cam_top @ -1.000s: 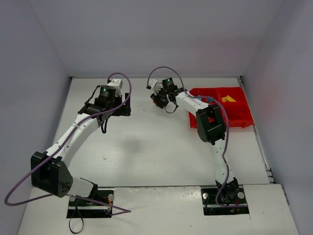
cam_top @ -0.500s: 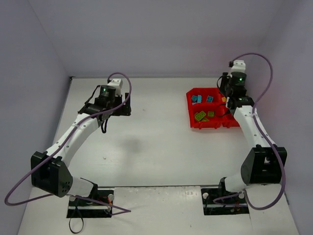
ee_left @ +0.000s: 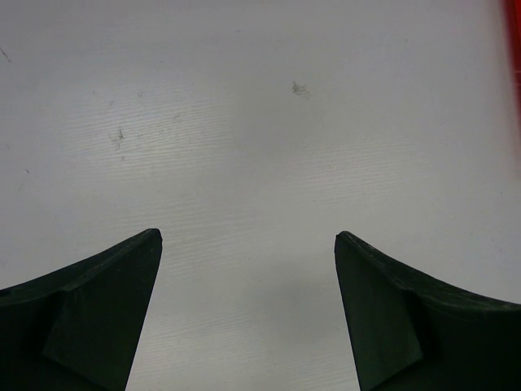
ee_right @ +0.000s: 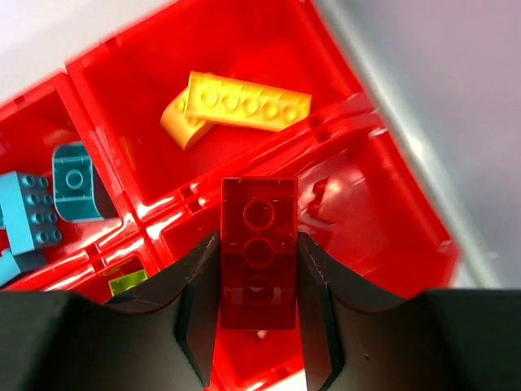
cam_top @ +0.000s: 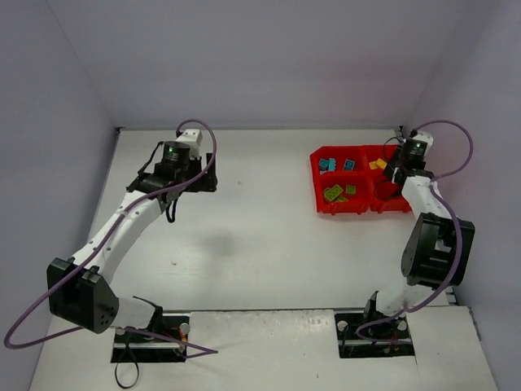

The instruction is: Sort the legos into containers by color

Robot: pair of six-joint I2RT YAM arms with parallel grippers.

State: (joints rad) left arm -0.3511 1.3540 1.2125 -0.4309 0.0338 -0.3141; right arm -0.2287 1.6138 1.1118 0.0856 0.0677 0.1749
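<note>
Right hand (ee_right: 259,262) grips the red lego (ee_right: 260,216) by its long sides, length pointing forward over the tray (ee_right: 391,213).

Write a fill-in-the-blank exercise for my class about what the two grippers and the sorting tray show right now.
The lego held in the right gripper is ____. The left gripper stands ____ above the table, holding nothing. In the tray, the legos in the far right compartment are ____. Next to the green legos, in the compartment farther from the arms, lie the ____ ones.
Missing words: red; open; yellow; blue.
</note>
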